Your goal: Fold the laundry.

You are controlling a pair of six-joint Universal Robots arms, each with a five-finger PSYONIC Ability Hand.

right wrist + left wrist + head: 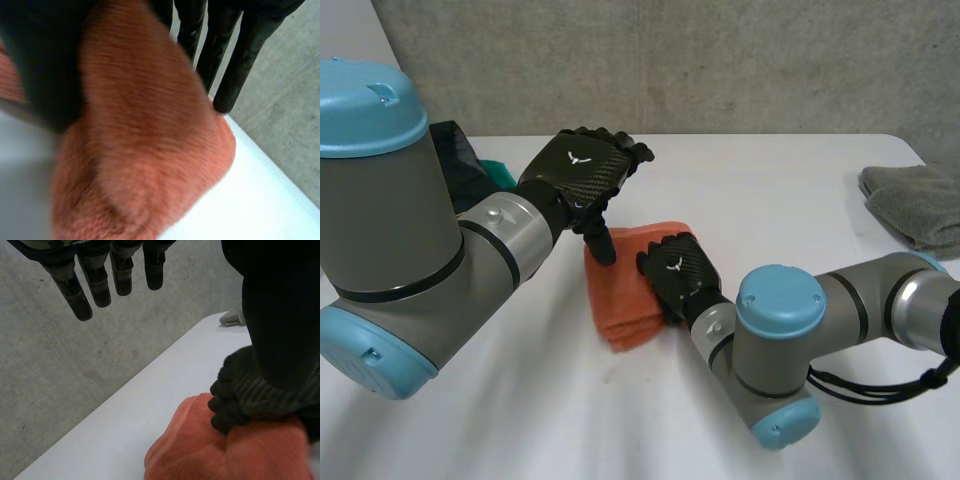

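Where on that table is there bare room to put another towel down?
The widest bare stretch of table lies between the orange cloth and the grey towel. The near edge, between both arms, is free too. It is crowded around the orange cloth, where the left hand and right hand meet.

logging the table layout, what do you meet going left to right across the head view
dark green cloth → left hand → right hand, on the orange towel → grey towel
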